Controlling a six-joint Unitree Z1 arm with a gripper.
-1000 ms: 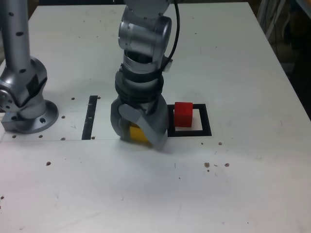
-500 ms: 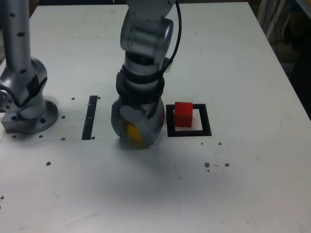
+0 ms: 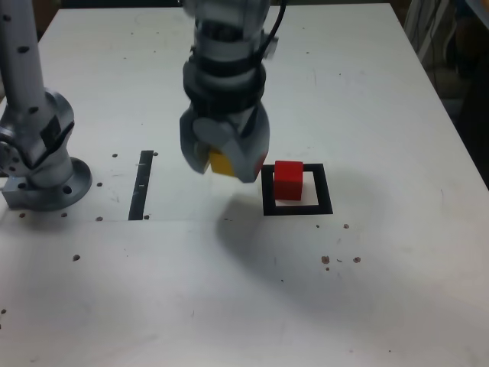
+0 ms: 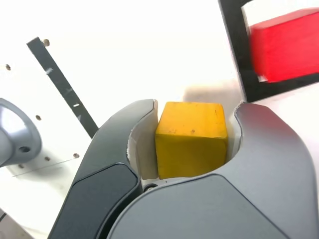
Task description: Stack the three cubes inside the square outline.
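Arm raised above table, pincer (image 4: 191, 134) closed w/ jaws slightly apart

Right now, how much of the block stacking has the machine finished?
Done: the red cube sits inside the black square outline. In hand: the fingers hold the yellow cube, lifted off the table. Left: setting yellow on red, then adding a third cube, which I can't see in either view.
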